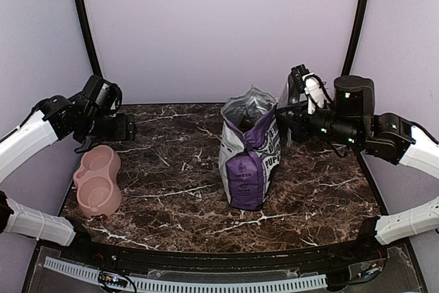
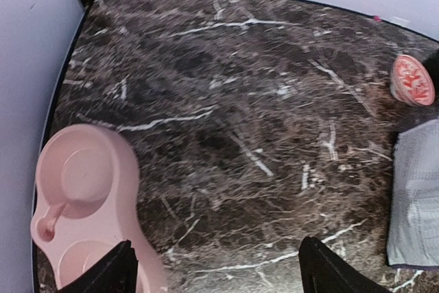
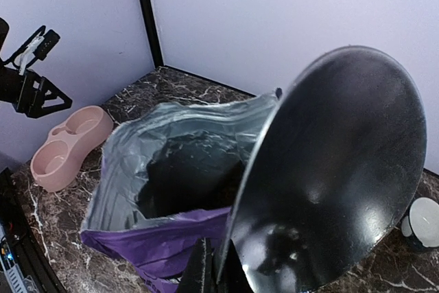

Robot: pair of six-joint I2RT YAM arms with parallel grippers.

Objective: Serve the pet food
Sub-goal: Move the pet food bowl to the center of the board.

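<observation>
- Right now your left gripper (image 2: 219,265) hangs with jaws spread wide, holding nothing, above the veined marble table (image 2: 240,101).
- Your right gripper (image 3: 209,269) is clamped tight on a glossy, dark, rounded scoop (image 3: 336,169), beside the foil-lined purple bag (image 3: 158,169).
- You cannot make out the pet food; the bag's open mouth is dark.
- The smooth pink double bowl (image 1: 98,180) sits far left.

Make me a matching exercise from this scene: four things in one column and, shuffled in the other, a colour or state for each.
1 bag
2 double bowl
3 scoop
4 left gripper

A pink, empty
B fingers wide apart, holding nothing
C purple, standing upright
D shiny, raised beside the bag

Pairs: 1-C, 2-A, 3-D, 4-B
</observation>
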